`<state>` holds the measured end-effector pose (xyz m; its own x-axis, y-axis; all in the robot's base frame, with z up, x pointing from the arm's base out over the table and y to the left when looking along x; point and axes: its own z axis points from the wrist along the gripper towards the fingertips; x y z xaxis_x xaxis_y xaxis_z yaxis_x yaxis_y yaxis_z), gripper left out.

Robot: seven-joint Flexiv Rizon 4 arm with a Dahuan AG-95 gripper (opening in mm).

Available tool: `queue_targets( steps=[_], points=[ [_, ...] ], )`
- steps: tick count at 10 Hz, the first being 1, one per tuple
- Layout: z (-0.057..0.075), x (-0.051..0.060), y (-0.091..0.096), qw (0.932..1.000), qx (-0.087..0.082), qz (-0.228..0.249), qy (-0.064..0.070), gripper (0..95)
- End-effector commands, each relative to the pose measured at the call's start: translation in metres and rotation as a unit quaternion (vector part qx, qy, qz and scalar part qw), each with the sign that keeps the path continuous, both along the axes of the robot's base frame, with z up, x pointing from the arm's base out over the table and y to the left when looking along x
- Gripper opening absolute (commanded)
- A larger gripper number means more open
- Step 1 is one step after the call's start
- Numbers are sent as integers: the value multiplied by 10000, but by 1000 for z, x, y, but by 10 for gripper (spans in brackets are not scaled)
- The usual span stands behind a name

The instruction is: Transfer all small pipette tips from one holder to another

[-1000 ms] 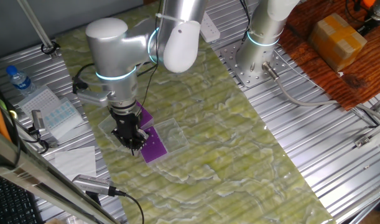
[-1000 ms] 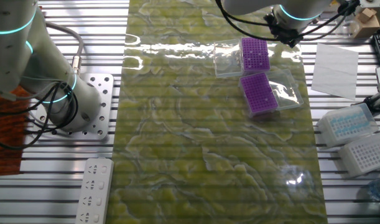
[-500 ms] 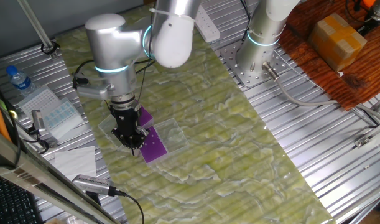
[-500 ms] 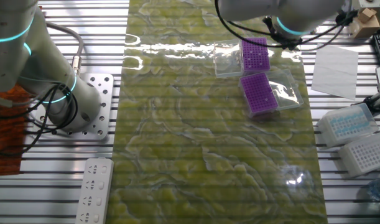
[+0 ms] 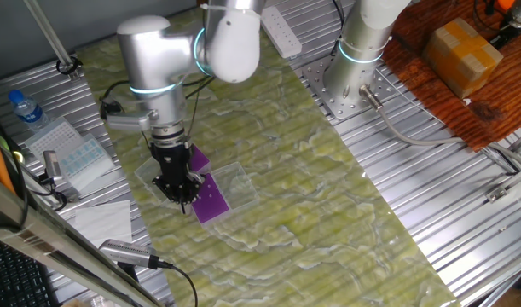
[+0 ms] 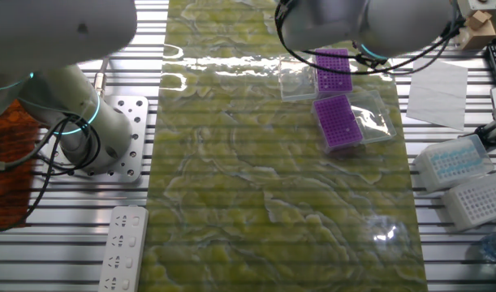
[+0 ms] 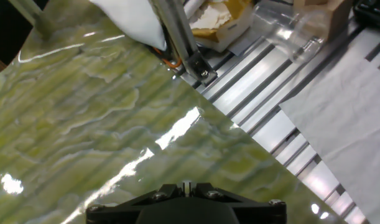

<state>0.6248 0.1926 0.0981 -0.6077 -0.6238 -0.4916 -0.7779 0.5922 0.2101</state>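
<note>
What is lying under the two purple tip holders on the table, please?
Each purple holder sits in a clear plastic tray, on the green marbled mat. The arm hides part of the farther holder; tips are too small to discern.

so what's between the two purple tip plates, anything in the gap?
In the other fixed view, only clear plastic tray edge and green mat lie between the upper purple plate and the lower purple plate.

A robotics lab: ribbed aluminium table (image 5: pixel 431 170), green mat (image 6: pixel 264 178), purple tip racks (image 6: pixel 338 122), boxed pipette tips (image 6: pixel 455 161), power strip (image 6: pixel 124 247).
</note>
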Motion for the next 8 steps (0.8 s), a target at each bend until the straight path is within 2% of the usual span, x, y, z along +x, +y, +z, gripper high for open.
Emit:
queue_targets(
  steps=[1, 4, 6, 8],
  points=[
    [0, 0, -1, 9994, -324, 117, -62, 0],
    [1, 0, -1, 9990, -353, 230, -112, 0],
    [1, 0, -2, 9976, -414, 508, -206, 0],
    [1, -1, -2, 9969, -483, 580, -215, 0]
  ],
)
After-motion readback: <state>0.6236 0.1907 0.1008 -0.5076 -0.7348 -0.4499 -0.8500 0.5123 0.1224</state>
